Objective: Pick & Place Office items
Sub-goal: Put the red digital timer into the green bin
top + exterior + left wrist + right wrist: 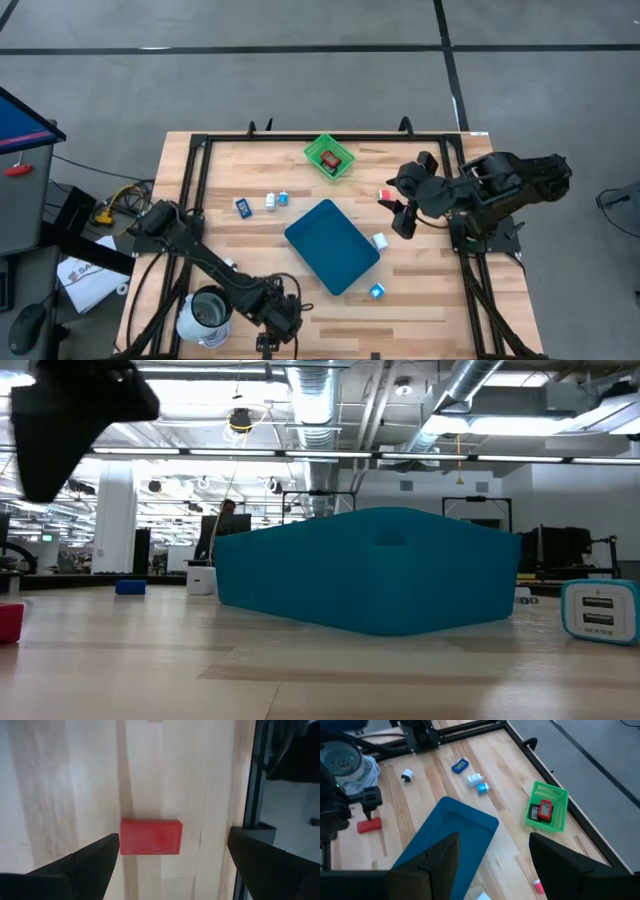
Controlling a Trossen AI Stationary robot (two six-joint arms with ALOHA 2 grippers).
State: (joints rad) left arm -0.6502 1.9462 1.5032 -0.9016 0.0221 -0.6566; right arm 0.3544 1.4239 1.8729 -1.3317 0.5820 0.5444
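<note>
Lying flat on the wooden table (60,795) close to its near edge frame, the red block (151,837) sat below the left gripper (172,865), whose fingers were spread wide and empty. A skewed descent could probably knock it toward the frame. The right gripper (492,865), open too, hovered near the teal tray (332,246); an open-plan room lay beyond.
</note>
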